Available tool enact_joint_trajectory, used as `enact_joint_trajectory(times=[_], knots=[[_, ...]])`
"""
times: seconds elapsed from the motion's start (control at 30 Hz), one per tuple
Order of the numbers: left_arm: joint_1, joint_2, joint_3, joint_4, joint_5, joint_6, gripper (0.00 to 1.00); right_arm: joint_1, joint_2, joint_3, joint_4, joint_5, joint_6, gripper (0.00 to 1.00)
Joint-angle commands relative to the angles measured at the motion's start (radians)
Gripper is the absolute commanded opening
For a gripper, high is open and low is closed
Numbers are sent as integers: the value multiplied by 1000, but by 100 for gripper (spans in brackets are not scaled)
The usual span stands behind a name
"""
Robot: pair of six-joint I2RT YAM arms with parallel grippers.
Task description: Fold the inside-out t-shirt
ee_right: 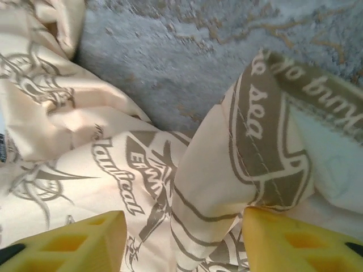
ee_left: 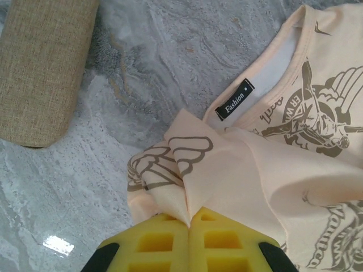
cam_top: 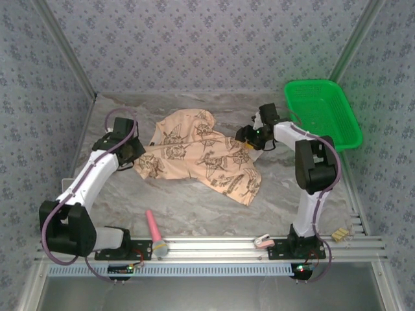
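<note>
Pinching the t-shirt (cam_top: 201,159), rumpled on the desk (cam_top: 194,210) toward its far edge, the left tool (ee_left: 190,224) is clamped tight; the right tool (ee_right: 184,221) gapes around loose cloth (unheld), so one-sided pulling could bunch it.

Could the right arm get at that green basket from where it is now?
Probably yes. The green basket sits close beside the right tool, with nothing between them; only a fold of t-shirt lies between its open fingers.
</note>
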Motion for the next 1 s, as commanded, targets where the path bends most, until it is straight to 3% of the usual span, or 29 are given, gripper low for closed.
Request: enact_joint_trajectory(times=[0.0, 0.1, 0.17, 0.23, 0.33, 0.37, 0.57, 0.8, 0.97], knots=[[18, 18, 20, 7, 51, 0, 0, -34, -86, -17, -14, -44, -117, 63], [35, 42, 34, -25, 71, 12, 4, -53, -133, -88, -37, -45, -177, 67], [51, 51, 46, -91, 81, 17, 28, -53, -142, -128, -28, -52, -193, 66], [61, 42, 39, -155, 96, 5, 65, -49, -131, -193, 7, -91, -193, 66], [66, 4, -38, -181, 154, -40, 98, -44, -104, -203, 31, -108, -205, 63], [69, -1, -66, -177, 178, -52, 100, -42, -99, -206, 48, -107, -210, 63], [82, 43, -167, -89, 295, -105, 96, -35, -55, -149, 61, -74, -256, 55], [81, 83, -177, 59, 355, -127, 46, -34, -26, -94, 52, -48, -311, 55], [88, 111, -161, 70, 324, -80, 35, -36, 2, -74, 61, -66, -322, 55]])
